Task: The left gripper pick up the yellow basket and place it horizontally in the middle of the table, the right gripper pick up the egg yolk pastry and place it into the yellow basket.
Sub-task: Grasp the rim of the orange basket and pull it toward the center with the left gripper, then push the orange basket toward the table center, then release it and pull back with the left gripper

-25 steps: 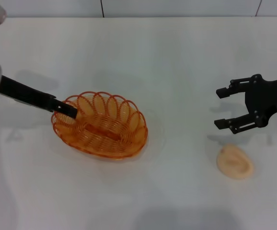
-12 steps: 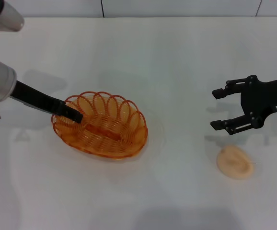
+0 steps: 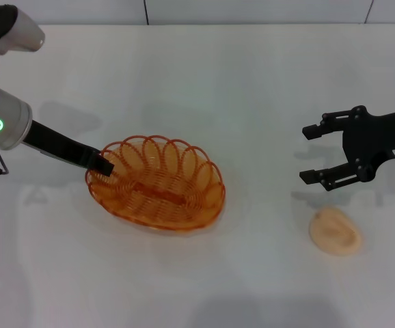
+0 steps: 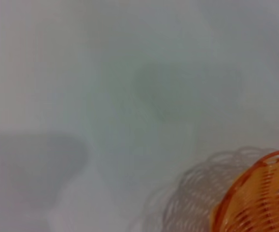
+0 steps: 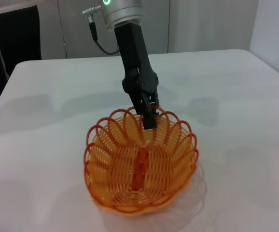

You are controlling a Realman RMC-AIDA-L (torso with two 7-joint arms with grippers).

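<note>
The yellow basket (image 3: pixel 155 183) is an orange wire oval, left of the middle of the white table (image 3: pixel 218 82). My left gripper (image 3: pixel 104 166) is closing on its left rim. The right wrist view shows the left gripper's fingers (image 5: pixel 149 118) closing on the far rim of the basket (image 5: pixel 142 162). A corner of the basket (image 4: pixel 260 198) shows in the left wrist view with its shadow beside it. I cannot tell whether the basket touches the table. My right gripper (image 3: pixel 308 154) is open and empty, just beyond the egg yolk pastry (image 3: pixel 334 231), which lies on the table at the right.
A tiled wall edge runs along the table's far side. Bare tabletop lies between the basket and the pastry.
My left gripper has nudged the basket a little to the right, toward the table's middle. My right gripper shifted slightly left, then held still. The pastry has not moved.
</note>
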